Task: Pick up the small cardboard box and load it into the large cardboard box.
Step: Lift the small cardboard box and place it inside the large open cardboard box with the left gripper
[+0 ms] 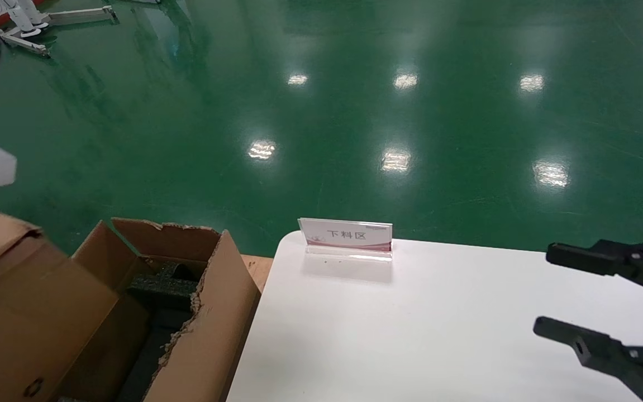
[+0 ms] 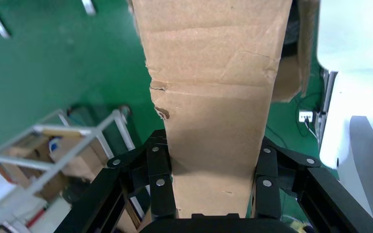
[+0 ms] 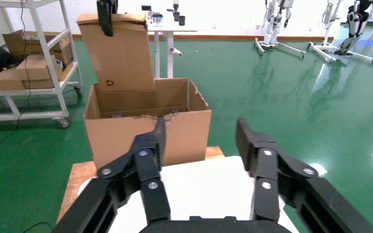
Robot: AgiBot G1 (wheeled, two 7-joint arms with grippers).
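The left gripper (image 2: pixel 209 187) is clamping the small cardboard box (image 2: pixel 213 97) between its two fingers (image 2: pixel 161 182), which are pressing on opposite sides of the carton; the carton is running straight out ahead of the gripper and filling the space between the fingers. From the right wrist camera this same carton is hanging tilted above the large cardboard box (image 3: pixel 148 128), with its lower end dipping just inside the open top and a small black printed mark facing this way. In the head view the held carton is lying over the left side of the large cardboard box, whose ragged flaps are standing up around black foam padding (image 1: pixel 162 290). The right gripper (image 1: pixel 544 293) is hovering over the white surface (image 1: pixel 410 335) with its fingers spread wide and nothing between them. Beyond that gripper a small sign stand (image 1: pixel 346 239) is standing at the far edge of the surface, and farther still the green floor (image 1: pixel 355 111) is stretching away.
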